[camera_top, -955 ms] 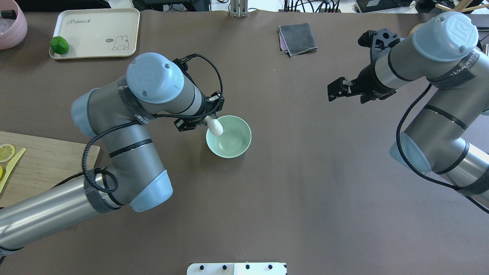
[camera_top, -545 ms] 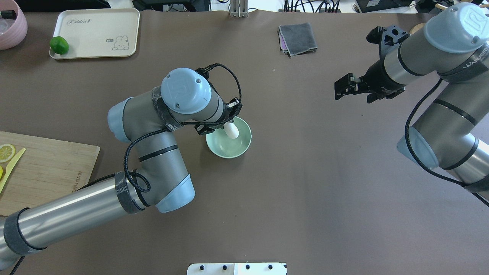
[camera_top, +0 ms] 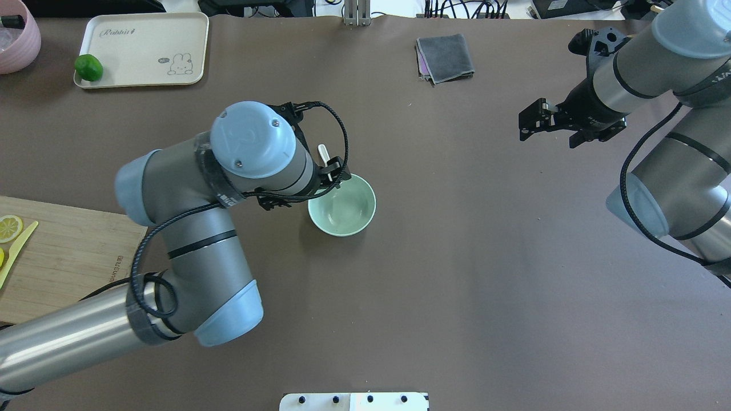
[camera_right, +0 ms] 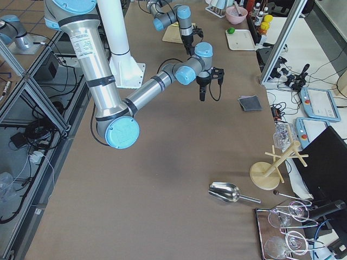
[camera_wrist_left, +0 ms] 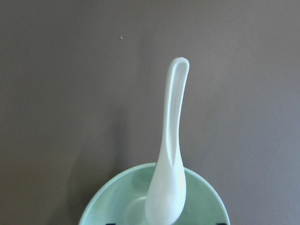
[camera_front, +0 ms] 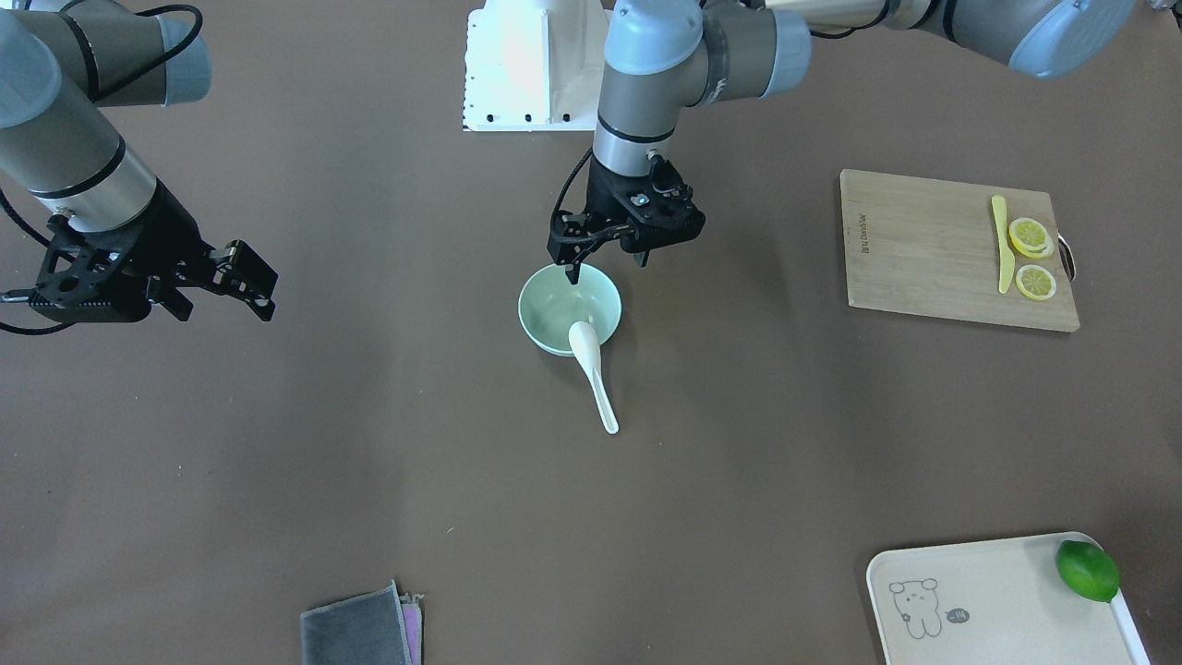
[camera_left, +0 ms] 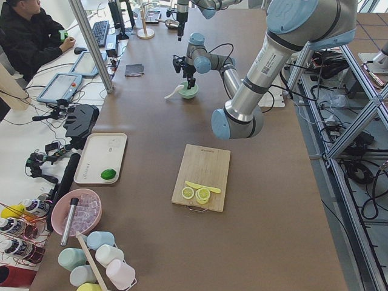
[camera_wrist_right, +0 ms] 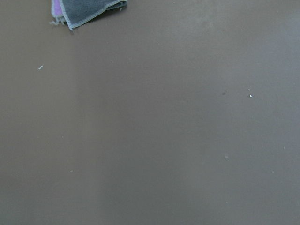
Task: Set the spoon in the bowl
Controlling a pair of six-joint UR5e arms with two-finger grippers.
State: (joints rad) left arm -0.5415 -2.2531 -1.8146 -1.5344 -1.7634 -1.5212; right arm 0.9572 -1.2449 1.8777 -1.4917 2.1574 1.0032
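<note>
**Inspector:** Front-facing view?

**Assistant:** Spoon point(camera_front: 591, 365) has its scoop inside the bowl point(camera_front: 524, 312), handle projecting over the rim on the side away from the robot. Left end effector point(camera_front: 608, 268) is above the bowl, fingers apart, empty. Right end effector point(camera_front: 270, 297) is well apart from them, fingers apart.

**Inspector:** Overhead?

**Assistant:** Only the handle tip is visible.

**Inspector:** Left wrist view?

**Assistant:** Scoop in the bowl, handle over the table point(camera_wrist_left: 70, 93).

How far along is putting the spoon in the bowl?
Nearly done: the glossy white plastic spoon rests with its scoop inside the round mint-green bowl, handle leaning out over the rim. In hand: nothing; the left gripper hangs open above the bowl. Left: probably only pulling that arm away.
</note>
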